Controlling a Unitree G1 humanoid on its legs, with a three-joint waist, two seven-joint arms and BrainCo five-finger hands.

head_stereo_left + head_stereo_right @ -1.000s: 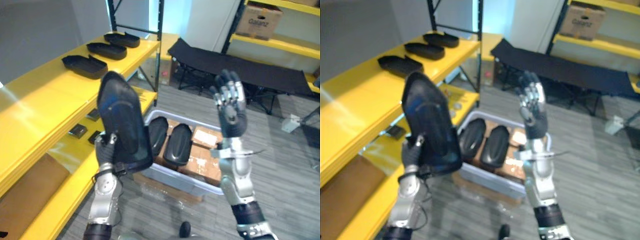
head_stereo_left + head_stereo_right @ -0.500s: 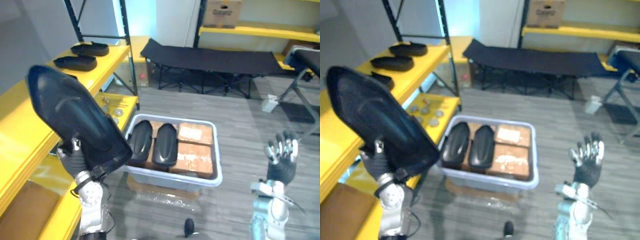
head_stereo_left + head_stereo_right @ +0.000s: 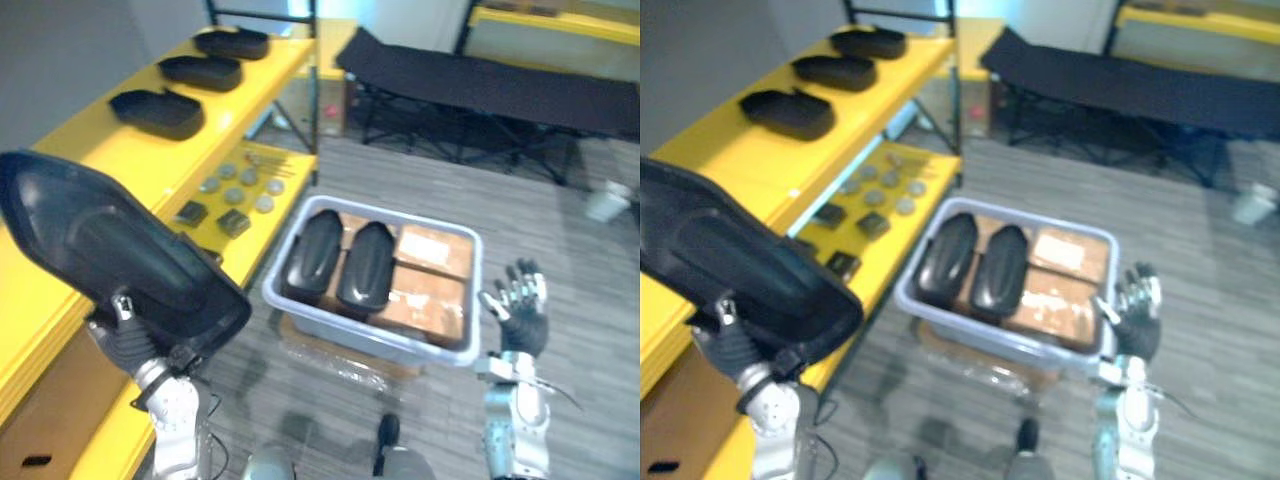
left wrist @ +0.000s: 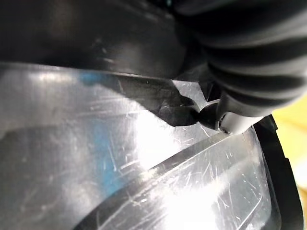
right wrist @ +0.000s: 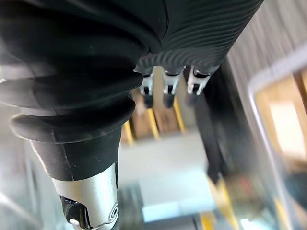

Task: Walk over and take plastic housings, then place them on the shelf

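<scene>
Large black glossy plastic housing (image 3: 110,260) held aloft and tilted, over front edge of yellow metal shelf (image 3: 120,160). Left hand (image 3: 135,345) at its lower end, fingers and thumb clamped on it. Two more black housings (image 3: 313,255) lie side by side in grey plastic bin (image 3: 360,335) on floor, beside brown cardboard boxes (image 3: 430,285). Three black housings (image 3: 157,112) in row on shelf top. Right hand (image 3: 518,312) raised at bin's near right corner, fingers spread, holding nothing.

Bare shelf top (image 3: 150,160) beside nearest housing (image 3: 157,112)
</scene>
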